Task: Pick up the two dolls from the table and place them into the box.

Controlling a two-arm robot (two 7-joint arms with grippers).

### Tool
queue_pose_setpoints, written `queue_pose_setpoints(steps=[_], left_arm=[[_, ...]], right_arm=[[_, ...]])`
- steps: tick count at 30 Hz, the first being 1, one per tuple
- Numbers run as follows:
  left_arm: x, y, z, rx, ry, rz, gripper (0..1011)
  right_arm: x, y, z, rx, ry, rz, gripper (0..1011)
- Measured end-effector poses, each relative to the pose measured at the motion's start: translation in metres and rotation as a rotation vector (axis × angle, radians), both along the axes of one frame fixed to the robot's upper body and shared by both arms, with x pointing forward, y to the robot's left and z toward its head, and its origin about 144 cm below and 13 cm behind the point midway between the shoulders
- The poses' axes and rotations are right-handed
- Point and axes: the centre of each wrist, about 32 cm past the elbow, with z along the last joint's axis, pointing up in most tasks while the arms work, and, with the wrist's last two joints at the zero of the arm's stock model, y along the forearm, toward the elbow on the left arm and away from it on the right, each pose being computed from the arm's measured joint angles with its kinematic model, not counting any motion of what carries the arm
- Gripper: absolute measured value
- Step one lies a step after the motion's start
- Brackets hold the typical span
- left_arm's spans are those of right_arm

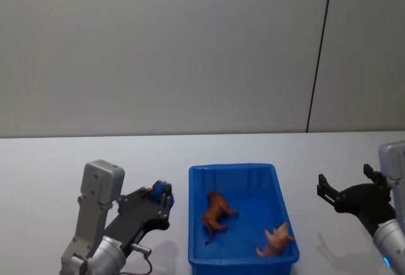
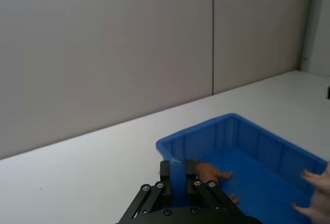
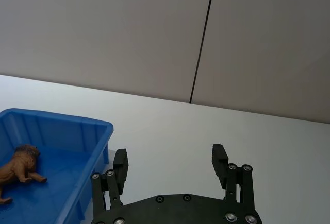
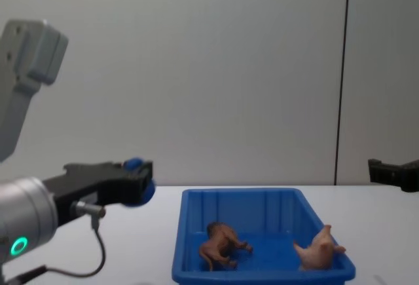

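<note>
Head view: both toys lie inside the blue box (image 1: 243, 172).
The brown lion (image 1: 216, 215) and pink pig (image 1: 276, 240) look light, hard and smooth; hold their middles. Left gripper (image 1: 163, 199), beside the box, is closed on a blue object; right gripper (image 1: 345, 183), well off the box's other side, is spread wide.

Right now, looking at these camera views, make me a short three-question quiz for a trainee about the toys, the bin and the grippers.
1. True or false: both dolls lie inside the blue box.
2. Which doll lies nearer the right gripper? A) the brown doll B) the pink pig
3. Fill in: the left gripper, beside the box, is ____.

Key: 1 true. 2 B. 3 shut, while the right gripper is open.
</note>
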Motion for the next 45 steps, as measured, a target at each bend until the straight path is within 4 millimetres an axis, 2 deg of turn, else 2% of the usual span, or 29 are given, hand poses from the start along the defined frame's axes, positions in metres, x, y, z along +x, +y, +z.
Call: queue_pose_setpoints(steps=[13,15,22,23,24,26,29,34,35,43,45], left_arm=[[0.014,-0.009,0.015,-0.068,-0.113,-0.193,143],[0.016,-0.010,0.016,-0.075,-0.121,-0.215,170],[0.027,-0.018,0.019,-0.110,-0.152,-0.334,390],[0.028,-0.019,0.019,-0.113,-0.154,-0.345,390],[0.030,-0.021,0.019,-0.119,-0.159,-0.370,446],[0.031,-0.022,0.020,-0.122,-0.161,-0.381,468],[0.036,-0.027,0.020,-0.134,-0.172,-0.428,611],[0.040,-0.031,0.021,-0.144,-0.182,-0.468,750],[0.041,-0.032,0.021,-0.146,-0.183,-0.473,806],[0.045,-0.036,0.022,-0.156,-0.193,-0.514,1000],[0.046,-0.037,0.022,-0.158,-0.195,-0.522,1001]], right_arm=[[0.000,0.000,0.000,0.000,0.000,0.000,1001],[0.000,0.000,0.000,0.000,0.000,0.000,1001],[0.000,0.000,0.000,0.000,0.000,0.000,1001],[0.000,0.000,0.000,0.000,0.000,0.000,1001],[0.000,0.000,0.000,0.000,0.000,0.000,1001],[0.000,0.000,0.000,0.000,0.000,0.000,1001],[0.000,0.000,0.000,0.000,0.000,0.000,1001],[0.000,0.000,0.000,0.000,0.000,0.000,1001],[0.000,0.000,0.000,0.000,0.000,0.000,1001],[0.000,0.000,0.000,0.000,0.000,0.000,1001],[0.000,0.000,0.000,0.000,0.000,0.000,1001]])
